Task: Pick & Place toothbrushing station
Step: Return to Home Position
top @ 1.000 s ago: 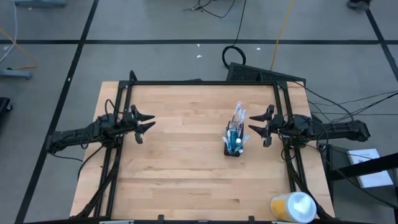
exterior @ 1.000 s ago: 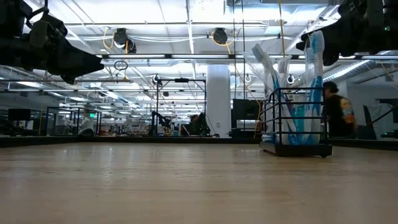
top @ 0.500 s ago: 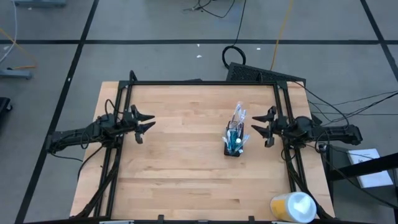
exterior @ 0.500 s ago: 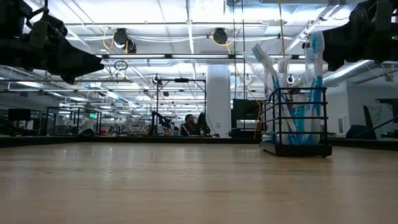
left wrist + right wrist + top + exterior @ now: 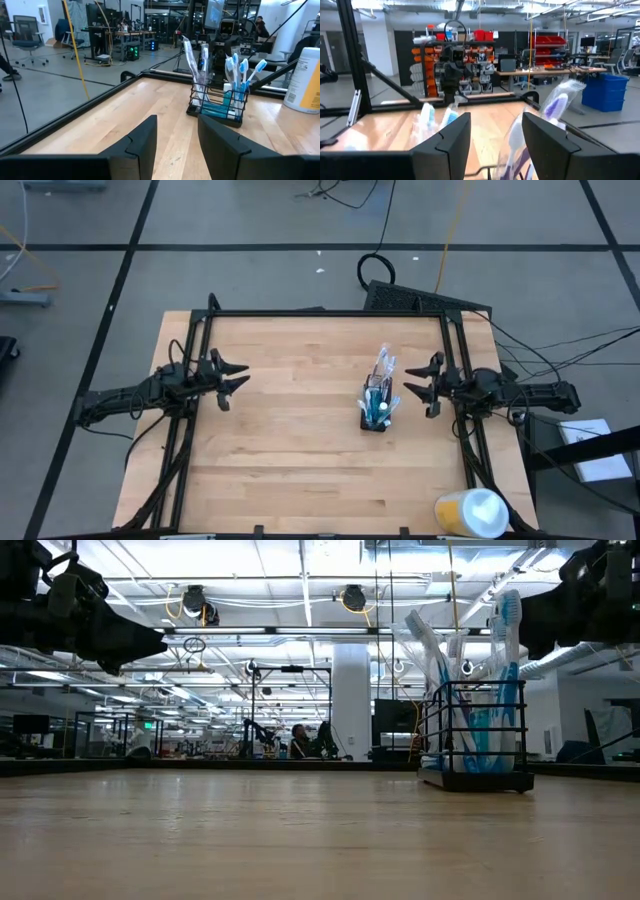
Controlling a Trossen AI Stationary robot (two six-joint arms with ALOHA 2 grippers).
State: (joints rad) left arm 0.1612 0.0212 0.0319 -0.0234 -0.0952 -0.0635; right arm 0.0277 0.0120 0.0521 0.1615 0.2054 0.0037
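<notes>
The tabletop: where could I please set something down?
Bare wood spans from the left claw to the mesh organizer, and from the organizer to the yellow-and-white tub at the corner. It is tight only between organizer and right claw.

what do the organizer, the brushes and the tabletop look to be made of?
Organizer: probably coated metal wire; thin black rods in an open grid, matte.
Toothbrushes: likely plastic; smooth handles, some blue, some clear and see-through.
Tabletop: wood, butcher-block style; light joined strips with visible grain, and a low sheen.
</notes>
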